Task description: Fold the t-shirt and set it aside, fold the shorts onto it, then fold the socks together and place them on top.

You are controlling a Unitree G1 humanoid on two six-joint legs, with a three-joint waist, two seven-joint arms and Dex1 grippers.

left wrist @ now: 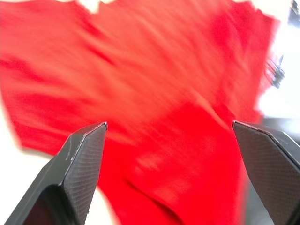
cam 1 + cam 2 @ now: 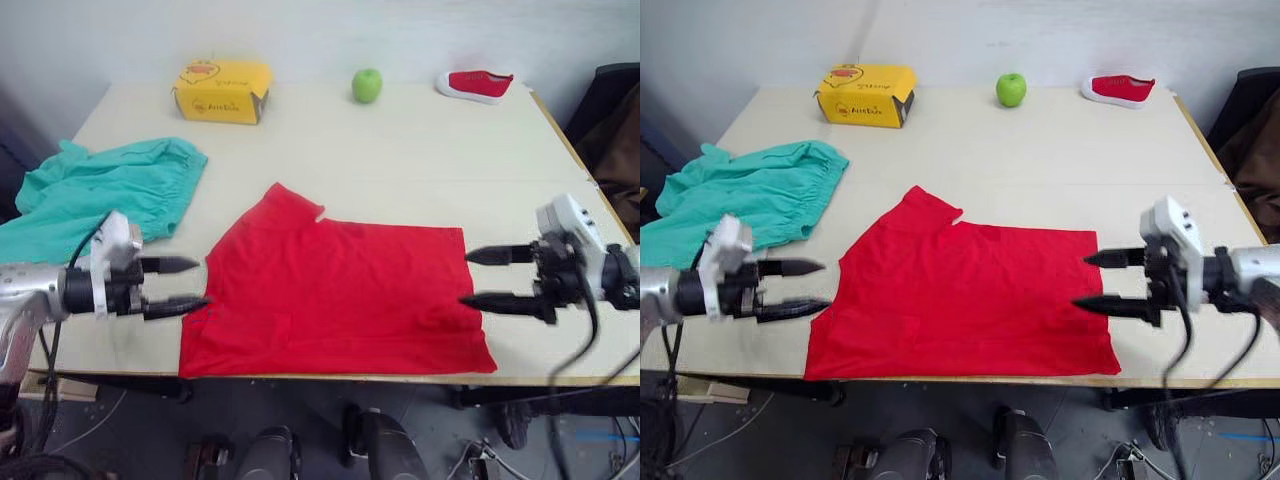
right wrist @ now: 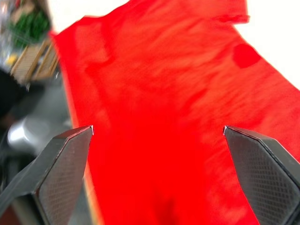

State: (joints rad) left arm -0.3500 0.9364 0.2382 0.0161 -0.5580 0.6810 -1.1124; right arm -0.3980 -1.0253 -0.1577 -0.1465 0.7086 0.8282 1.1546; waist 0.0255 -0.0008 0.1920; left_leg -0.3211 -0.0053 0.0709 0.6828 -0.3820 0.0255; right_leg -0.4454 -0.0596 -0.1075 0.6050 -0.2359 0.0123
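The red t-shirt (image 2: 335, 290) lies spread flat at the table's front middle, one sleeve pointing toward the back left. My left gripper (image 2: 185, 285) is open at the shirt's left edge, fingertips pointing at the cloth with nothing between them. At the shirt's right edge my right gripper (image 2: 478, 277) is open too, its tips just over the hem. Both wrist views look along open fingers at the t-shirt (image 1: 164, 93) (image 3: 178, 103). The teal shorts (image 2: 100, 195) lie crumpled at the table's left side. The socks are out of view.
A yellow box (image 2: 222, 91), a green apple (image 2: 367, 85) and a small red shoe (image 2: 477, 84) stand along the table's back edge. The table's (image 2: 420, 160) front edge runs just below the shirt. A dark chair (image 2: 610, 120) stands at the right.
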